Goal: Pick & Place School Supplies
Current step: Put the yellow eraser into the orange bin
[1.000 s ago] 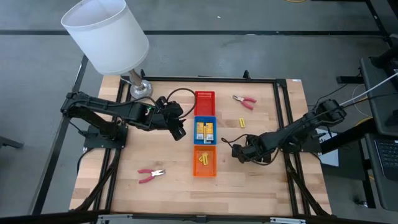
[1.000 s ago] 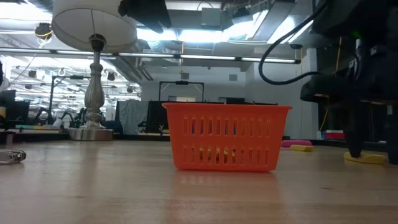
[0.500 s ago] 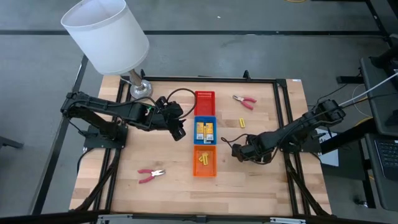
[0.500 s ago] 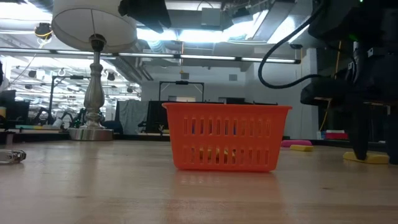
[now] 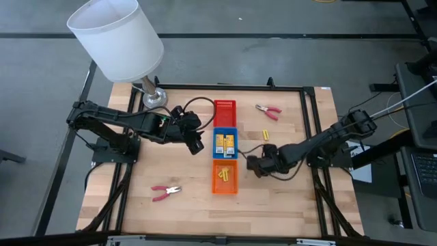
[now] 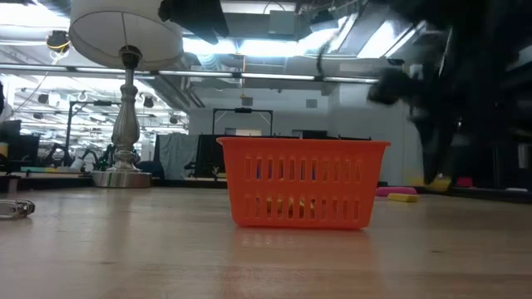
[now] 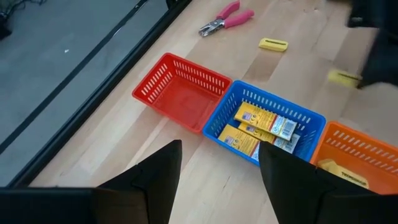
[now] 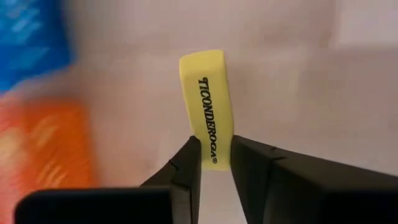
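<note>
My right gripper [image 8: 214, 146] is shut on a short yellow stick [image 8: 207, 99] printed TICONDEROGA. In the high view it [image 5: 254, 164] hangs just right of the orange tray [image 5: 224, 176], which holds more yellow sticks. The blue tray [image 5: 225, 142] holds yellow packets [image 7: 258, 127], and the red tray [image 5: 224, 109] stands beyond it. Another yellow stick [image 5: 266, 133] lies flat on the table. My left gripper [image 5: 196, 143] hovers open to the left of the blue tray, touching nothing. My right gripper pinches the yellow stick's two long sides near one end [image 8: 212, 154] between its two fingers. The rest of the stick juts out past the fingertips, its printed face toward the wrist camera. In the low view the stick [image 6: 438, 183] hangs clear of the table.
Pink-handled pliers [image 5: 268, 109] lie at the far right, and a second pair [image 5: 166, 192] lies at the near left. A lamp with a white shade [image 5: 119, 41] stands at the far left corner. A black frame [image 5: 311, 130] runs around the tabletop.
My right gripper has shut on the yellow stick that lay on the table to the right of the orange tray. It has lifted the stick clear and moved toward the table's left edge, closer to the orange tray.
</note>
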